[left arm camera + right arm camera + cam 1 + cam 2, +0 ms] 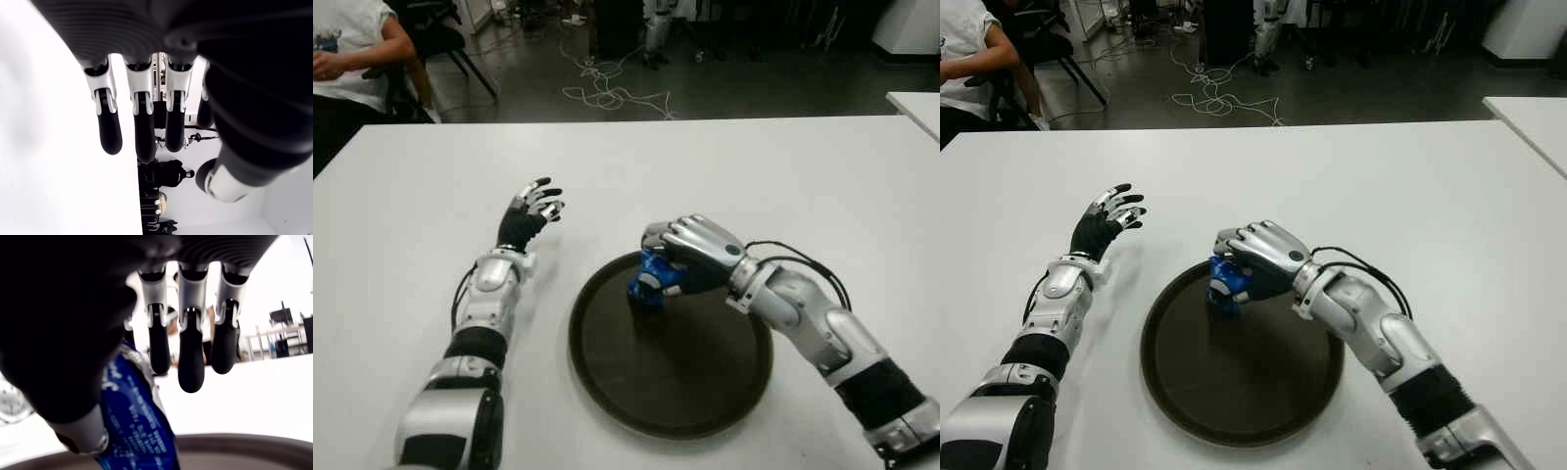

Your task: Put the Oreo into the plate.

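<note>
My right hand (pixel 690 257): over far-left part of dark round plate (pixel 724 387), thumb and palm against blue Oreo pack (pixel 651 282), which sits upright w/ its base on the plate; other fingers (pixel 190 360) extended past it. My left hand (pixel 530 213): fingers spread, holding nothing, above white tabletop (pixel 705 166), left of plate

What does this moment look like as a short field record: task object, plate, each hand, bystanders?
task object: blue Oreo pack, held over the plate's far-left part
plate: dark round plate on the white table, nothing else on it
right hand: right hand's thumb and palm against the pack, above the plate
left hand: left hand open, idle, left of the plate
bystander: person seated at the far-left corner
</note>
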Tool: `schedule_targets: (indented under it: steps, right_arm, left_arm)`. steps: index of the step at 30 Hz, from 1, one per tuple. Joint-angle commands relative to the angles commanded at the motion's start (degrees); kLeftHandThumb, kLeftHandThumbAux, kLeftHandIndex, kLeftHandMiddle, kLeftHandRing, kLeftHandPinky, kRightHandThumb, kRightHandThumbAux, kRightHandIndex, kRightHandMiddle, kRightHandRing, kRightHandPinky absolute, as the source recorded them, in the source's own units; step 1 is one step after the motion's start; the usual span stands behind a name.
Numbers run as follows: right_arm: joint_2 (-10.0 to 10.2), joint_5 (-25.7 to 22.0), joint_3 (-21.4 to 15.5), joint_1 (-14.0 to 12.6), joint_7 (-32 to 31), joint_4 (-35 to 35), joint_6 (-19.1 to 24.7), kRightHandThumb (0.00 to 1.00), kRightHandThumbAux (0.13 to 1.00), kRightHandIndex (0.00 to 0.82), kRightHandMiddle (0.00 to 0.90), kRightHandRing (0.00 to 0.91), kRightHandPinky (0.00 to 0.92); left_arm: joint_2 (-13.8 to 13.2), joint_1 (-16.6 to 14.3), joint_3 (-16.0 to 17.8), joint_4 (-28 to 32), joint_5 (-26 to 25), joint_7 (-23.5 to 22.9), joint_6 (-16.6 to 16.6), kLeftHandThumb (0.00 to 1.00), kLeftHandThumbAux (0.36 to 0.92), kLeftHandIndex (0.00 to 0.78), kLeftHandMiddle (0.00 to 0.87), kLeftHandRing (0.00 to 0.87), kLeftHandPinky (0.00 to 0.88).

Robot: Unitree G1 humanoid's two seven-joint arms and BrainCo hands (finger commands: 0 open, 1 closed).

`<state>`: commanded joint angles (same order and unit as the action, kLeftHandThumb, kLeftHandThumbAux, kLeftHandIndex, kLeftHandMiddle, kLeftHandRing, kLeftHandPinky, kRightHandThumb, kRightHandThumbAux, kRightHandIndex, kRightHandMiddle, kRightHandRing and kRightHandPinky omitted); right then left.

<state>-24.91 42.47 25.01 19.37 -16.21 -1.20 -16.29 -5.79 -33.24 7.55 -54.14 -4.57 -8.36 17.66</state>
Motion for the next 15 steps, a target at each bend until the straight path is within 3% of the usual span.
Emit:
schedule_targets:
  steps: [4, 6, 10, 12, 13, 15]
  right_arm:
    - [-0.3, 0.1, 0.0, 0.1, -3.7, 1.7, 2.5, 0.191, 0.827, 0.596, 0.707, 0.722, 0.697]
    - [-0.6, 0.3, 0.0, 0.2, -5.4, 2.7, 3.7, 0.104, 0.838, 0.535, 0.613, 0.614, 0.583]
    - [-0.8, 1.4, 0.0, 0.0, -5.0, 3.7, 4.3, 0.03, 0.843, 0.473, 0.495, 0.496, 0.48]
    - [-0.9, 2.4, 0.0, -0.3, -3.9, 4.0, 4.4, 0.012, 0.817, 0.348, 0.363, 0.366, 0.349]
    - [-0.9, 2.9, 0.0, -0.4, -3.5, 4.0, 4.5, 0.007, 0.784, 0.235, 0.246, 0.245, 0.234]
    - [-1.0, 3.5, 0.0, -0.6, -3.0, 4.3, 4.7, 0.004, 0.745, 0.124, 0.131, 0.129, 0.123]
  left_arm:
    - [-0.1, 0.0, -0.1, -0.1, 0.1, 0.1, 0.0, 0.508, 0.753, 0.187, 0.267, 0.288, 0.321]
    - [-0.1, 0.0, -0.1, 0.0, 0.2, 0.2, -0.1, 0.507, 0.757, 0.192, 0.27, 0.293, 0.326]
    - [0.0, 0.0, -0.1, 0.3, 0.1, 0.2, -0.3, 0.507, 0.756, 0.192, 0.27, 0.298, 0.336]
    - [0.0, 0.1, 0.0, 0.4, 0.1, 0.2, -0.4, 0.51, 0.756, 0.191, 0.269, 0.298, 0.337]
    - [0.1, 0.1, 0.0, 0.5, 0.0, 0.2, -0.5, 0.51, 0.758, 0.191, 0.271, 0.297, 0.332]
    - [0.1, 0.2, 0.0, 0.6, 0.0, 0.3, -0.7, 0.505, 0.76, 0.19, 0.271, 0.295, 0.323]
